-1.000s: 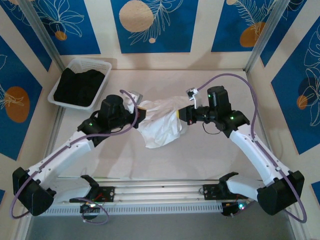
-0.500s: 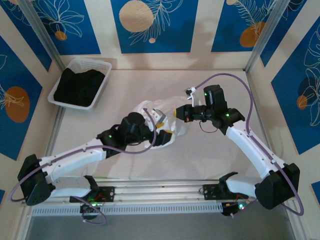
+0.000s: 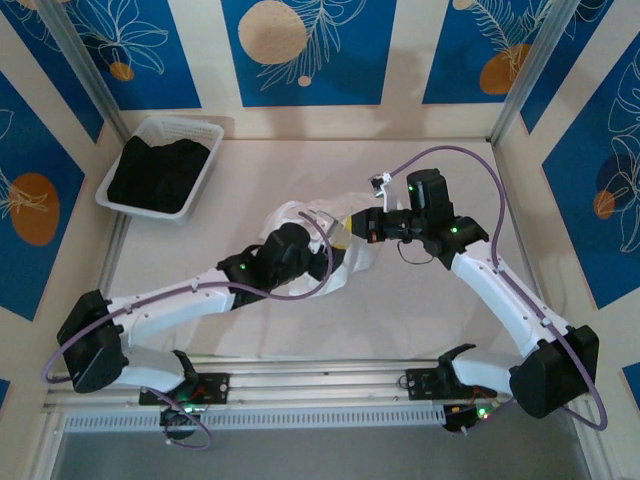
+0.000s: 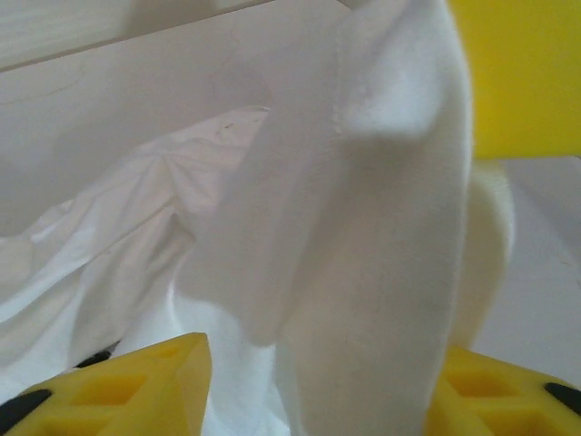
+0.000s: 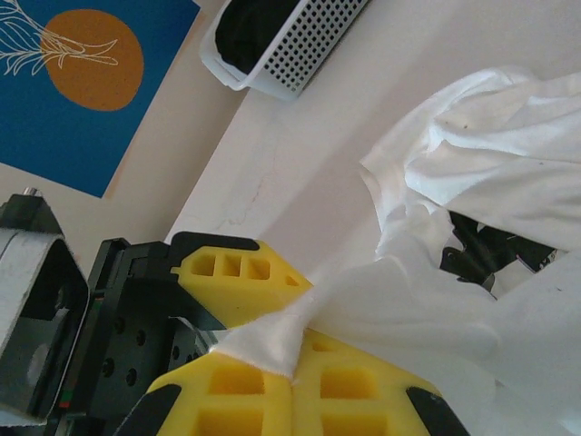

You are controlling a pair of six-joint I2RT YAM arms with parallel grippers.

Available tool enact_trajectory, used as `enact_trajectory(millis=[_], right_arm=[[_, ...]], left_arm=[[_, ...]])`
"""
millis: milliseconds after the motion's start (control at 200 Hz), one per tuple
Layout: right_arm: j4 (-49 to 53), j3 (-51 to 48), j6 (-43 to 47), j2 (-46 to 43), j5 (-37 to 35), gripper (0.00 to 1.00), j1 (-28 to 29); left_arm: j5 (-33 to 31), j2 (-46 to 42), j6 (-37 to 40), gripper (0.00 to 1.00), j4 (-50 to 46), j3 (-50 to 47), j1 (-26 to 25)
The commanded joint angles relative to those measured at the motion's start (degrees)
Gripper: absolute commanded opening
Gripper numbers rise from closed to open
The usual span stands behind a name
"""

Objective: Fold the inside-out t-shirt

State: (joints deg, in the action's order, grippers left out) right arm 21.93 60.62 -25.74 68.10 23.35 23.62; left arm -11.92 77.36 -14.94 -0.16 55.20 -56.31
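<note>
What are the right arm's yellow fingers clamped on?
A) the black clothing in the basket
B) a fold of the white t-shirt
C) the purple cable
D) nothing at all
B: in the right wrist view, the right gripper has its yellow pads pressed together on a pinch of the white t-shirt. The black garment lies apart in the basket.

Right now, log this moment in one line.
right hand: shut on t-shirt | left hand: open around a fold | t-shirt: bunched, unfolded, mid-table
</note>
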Motion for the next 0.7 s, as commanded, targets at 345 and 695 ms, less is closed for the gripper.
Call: enact_trajectory(millis=[345,695], right_arm=[[2.75,0.14,3.81,-4.66,-1.63,0.00,-1.51],[0.83,-1.33,4.69,-5.82,1.04,0.00,-1.73]], left_arm=[[1.38,2.49,-4.10,0.21,-6.98,1.91,8.29],[12.59,1.23,-2.15,0.01,-6.88,0.43,13.49]])
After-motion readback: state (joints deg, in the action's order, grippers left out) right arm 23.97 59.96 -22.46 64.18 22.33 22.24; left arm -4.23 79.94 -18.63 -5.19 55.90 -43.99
